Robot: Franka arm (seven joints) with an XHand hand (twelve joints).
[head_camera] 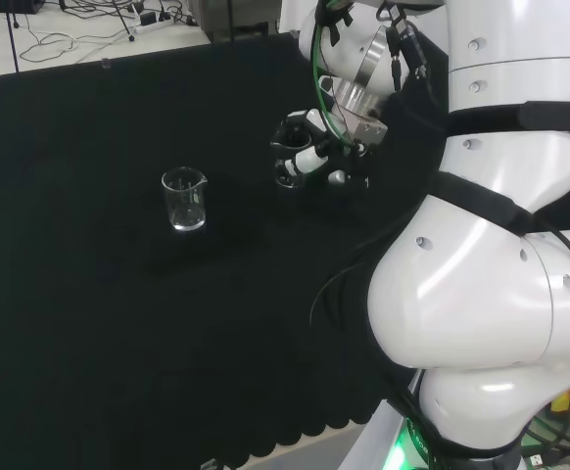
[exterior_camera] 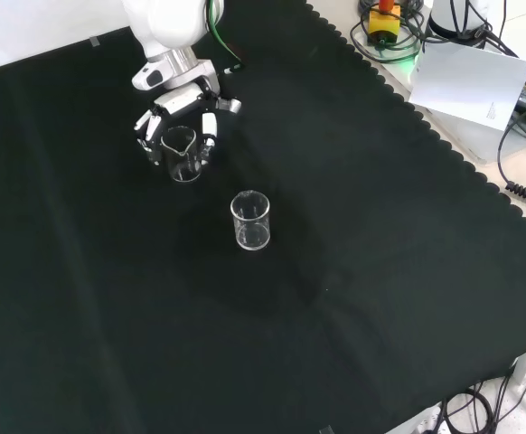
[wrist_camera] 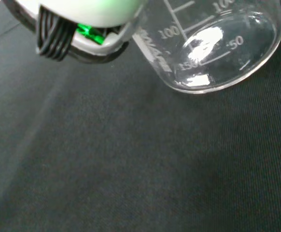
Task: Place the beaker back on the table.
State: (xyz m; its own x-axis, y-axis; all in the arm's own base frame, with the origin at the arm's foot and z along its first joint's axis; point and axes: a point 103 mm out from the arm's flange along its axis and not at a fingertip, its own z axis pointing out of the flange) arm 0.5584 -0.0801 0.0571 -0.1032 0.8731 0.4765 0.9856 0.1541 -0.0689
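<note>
In the head view, a clear glass cup (head_camera: 184,199) stands alone on the black cloth (head_camera: 89,294), to the left. It stands straight up and looks empty. To its right is the hand (head_camera: 305,152), with its fingers curled around a second clear beaker (head_camera: 288,174). That beaker is hard to see here, because the fingers hide part of it. Farther right, the big white arm (head_camera: 491,294) blocks that side of the bench.

In the front view, the hand (exterior_camera: 177,113) comes in from the top left. Its fingers wrap both sides of the beaker (exterior_camera: 183,154), which stands upright with its spout showing at the rim. It looks empty. Its bottom is at the cloth (exterior_camera: 380,271) or just above it; I cannot tell if it touches. The other cup (exterior_camera: 250,220) stands near it, lower and to the right, apart from the hand. At the far right, off the cloth, lie a white sheet (exterior_camera: 471,81) and some cables (exterior_camera: 525,190).

The wrist view shows what the others do not. The beaker (wrist_camera: 213,48) is very close, and you can see white marks and lines on its side. Nothing is inside it. A white part of the hand (wrist_camera: 82,19) with black wires sits beside it, and the cloth (wrist_camera: 131,169) lies below.
</note>
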